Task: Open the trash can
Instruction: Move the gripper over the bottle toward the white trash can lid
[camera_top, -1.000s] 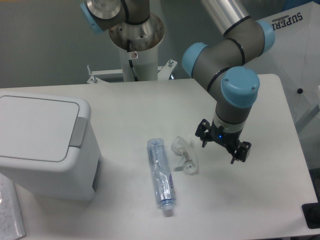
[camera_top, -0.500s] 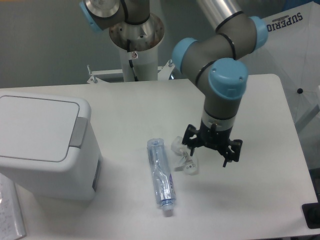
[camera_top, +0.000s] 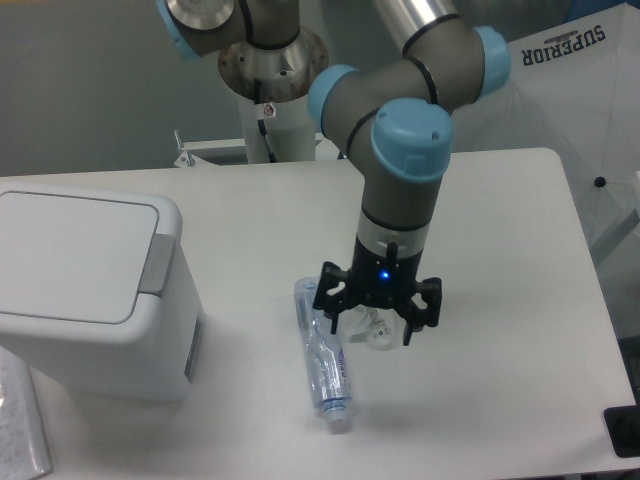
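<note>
While lidded — trash can (camera_top: 85, 285), gripper (camera_top: 377, 308) apart

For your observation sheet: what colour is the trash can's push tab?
Grey, on the white trash can; push tab shows in the fixed camera.

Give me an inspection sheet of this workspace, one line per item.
Surface: white table, no spills seen.
Job's things: trash can at the left, lid flat and closed, grey push tab on its right edge untouched.
Clutter: clear bottle lying on its side mid-table; crumpled clear plastic piece beside it, partly hidden by the gripper.
Grippers: gripper open, above the clutter, well right of the trash can.
Cables: black cable at the robot arm's base, behind the table.
Surroundings: white fabric marked SUPERIOR at the right; papers at the lower left edge.
</note>
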